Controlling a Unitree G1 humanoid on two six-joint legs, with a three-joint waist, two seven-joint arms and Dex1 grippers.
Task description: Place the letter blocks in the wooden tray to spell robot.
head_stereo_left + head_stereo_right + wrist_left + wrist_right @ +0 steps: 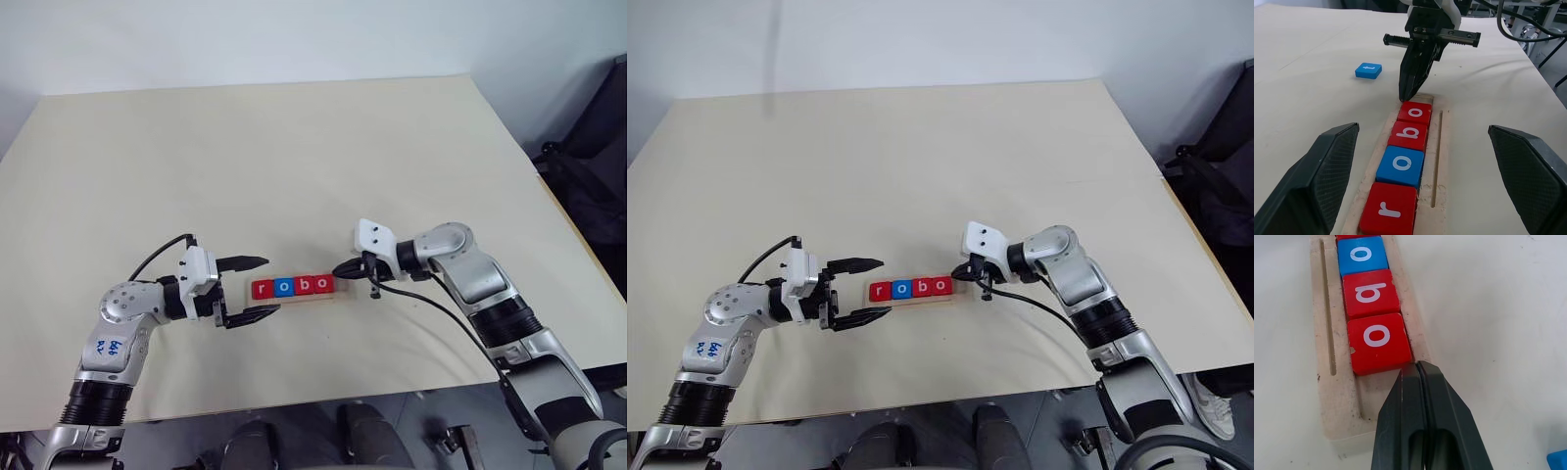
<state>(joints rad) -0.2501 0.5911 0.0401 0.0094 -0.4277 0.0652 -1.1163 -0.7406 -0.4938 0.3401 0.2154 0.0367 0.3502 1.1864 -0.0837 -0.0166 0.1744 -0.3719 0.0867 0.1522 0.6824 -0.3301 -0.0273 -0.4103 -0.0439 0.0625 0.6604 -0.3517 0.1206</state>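
The wooden tray (1442, 161) lies on the table in front of me. Its groove holds a row of letter blocks: red r (1388, 209), blue o (1400, 165), red b (1409, 134) and red o (1415, 112). My right gripper (1418, 369) is shut with nothing in it. Its tips rest against the outer corner of the red o, over the bare end of the tray (1342, 396). The blue t block (1368, 70) lies flat on the table beyond the tray, apart from it. At the tray's r end my left gripper (272, 285) stands open, one finger on each side of the tray.
The beige table (294, 157) stretches wide behind the tray. Its front edge runs close below both arms. A dark bag or chair (593, 166) stands off the table's right side.
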